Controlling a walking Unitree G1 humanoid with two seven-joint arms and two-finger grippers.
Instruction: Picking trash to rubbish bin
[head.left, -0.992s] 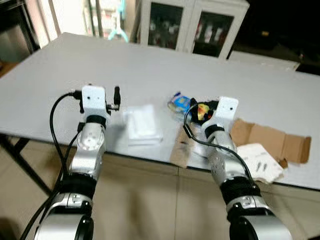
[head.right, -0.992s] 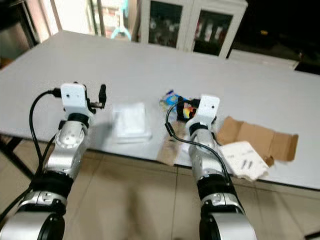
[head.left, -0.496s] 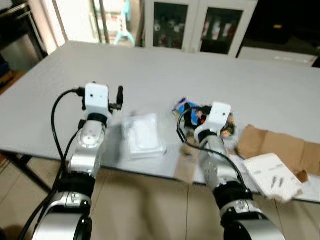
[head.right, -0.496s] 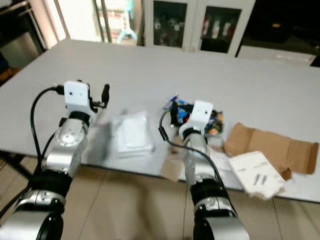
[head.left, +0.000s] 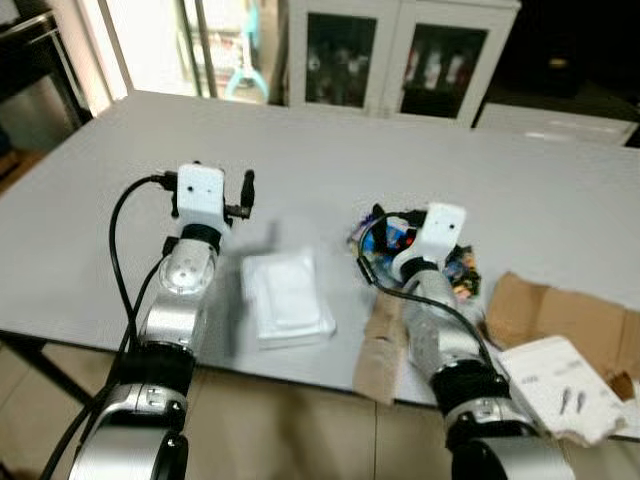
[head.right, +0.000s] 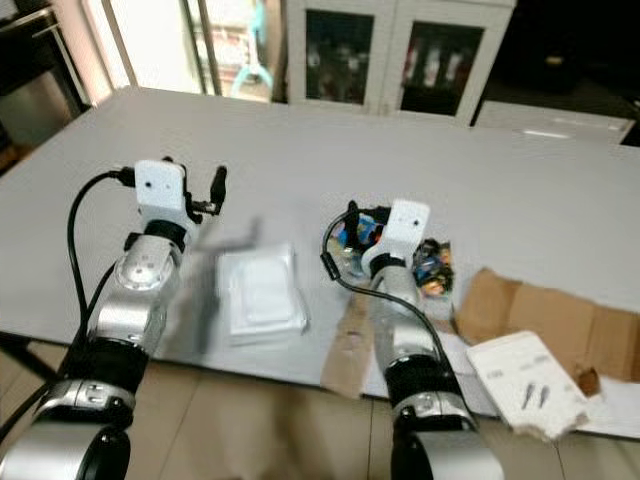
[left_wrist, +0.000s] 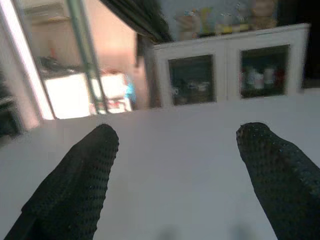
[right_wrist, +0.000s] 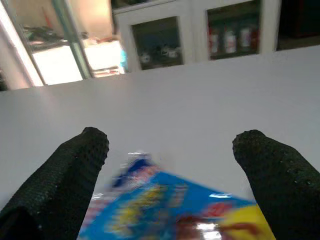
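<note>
Worktop: a wide grey worktop (head.left: 330, 140) carries all the rubbish; no bin can be seen on or beside it.
Cardboard: a torn brown cardboard piece (head.left: 560, 315) lies at the near right edge, and a narrower brown strip (head.right: 347, 345) hangs over the near edge beside the right arm.
White packet: a flat white plastic packet (head.left: 285, 298) lies between the two arms, near the front edge, untouched.
White card: a flat white printed card with a torn edge lies at the near right, partly over the edge.
Snack wrapper: a bright blue and yellow wrapper (right_wrist: 170, 212) lies just ahead of the right arm, still on the worktop.
Right tool: the right tool (right_wrist: 172, 165) hovers over the wrapper, fingers spread wide to either side, gripping nothing.
Left tool: the left tool (left_wrist: 175, 165) is held above bare worktop left of the white packet, fingers wide apart and empty.
Progress: early, by my reading; every piece is still on the worktop. Closing on the wrapper looks like the step in hand, with carrying and the other pieces left.
</note>
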